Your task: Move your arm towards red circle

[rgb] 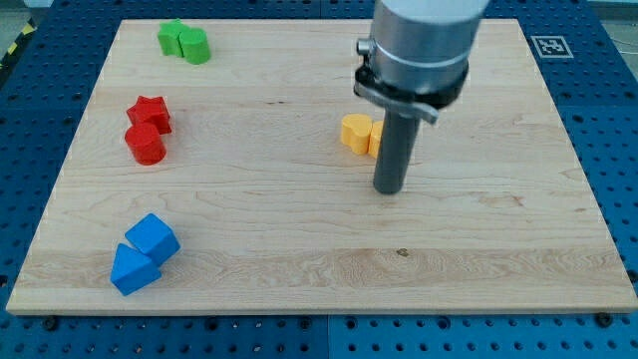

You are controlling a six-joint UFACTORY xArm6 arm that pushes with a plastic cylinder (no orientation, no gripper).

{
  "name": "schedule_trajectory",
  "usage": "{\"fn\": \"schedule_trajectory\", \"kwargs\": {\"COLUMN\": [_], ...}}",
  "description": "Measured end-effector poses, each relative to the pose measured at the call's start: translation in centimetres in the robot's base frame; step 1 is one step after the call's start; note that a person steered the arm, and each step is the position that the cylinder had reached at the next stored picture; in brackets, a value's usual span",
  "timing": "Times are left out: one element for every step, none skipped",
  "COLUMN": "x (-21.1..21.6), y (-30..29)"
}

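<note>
Blue perforated base plate surrounds the wooden counter [299,249] on all sides. Your target, the red circle [146,145], lies near the counter's left edge in the view, touching the red star-shaped block [150,112] just above it. Your arm carries no gripper; it ends in a dark rod [394,150], so nothing is held. My tip [388,189] rests on the counter right of centre, well apart from the red circle, which sits far to the view's left and slightly higher. Your rod stands upright under a grey cylindrical housing [419,45] entering from the view's top. Two yellow blocks [359,133] sit just left of the rod, partly hidden behind it; whether they touch it cannot be told. Two green blocks [184,42] lie at upper left; a blue cube [153,237] and blue triangular block [132,270] touch at lower left.
</note>
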State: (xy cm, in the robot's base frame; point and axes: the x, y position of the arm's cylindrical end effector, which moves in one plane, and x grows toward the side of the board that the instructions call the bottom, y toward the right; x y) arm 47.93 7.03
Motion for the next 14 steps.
{"fn": "schedule_trajectory", "kwargs": {"x": [-0.6,-2.6,-2.5,0.0,0.5,2.0,2.2,2.9,4.4,4.6,4.4,4.2,4.2,4.2], "y": [0.0,0.0,0.0,-0.4,-1.6,-3.6,-4.0,-6.1,-10.2,-15.2,-18.4,-19.0,-19.1,-19.2]}}
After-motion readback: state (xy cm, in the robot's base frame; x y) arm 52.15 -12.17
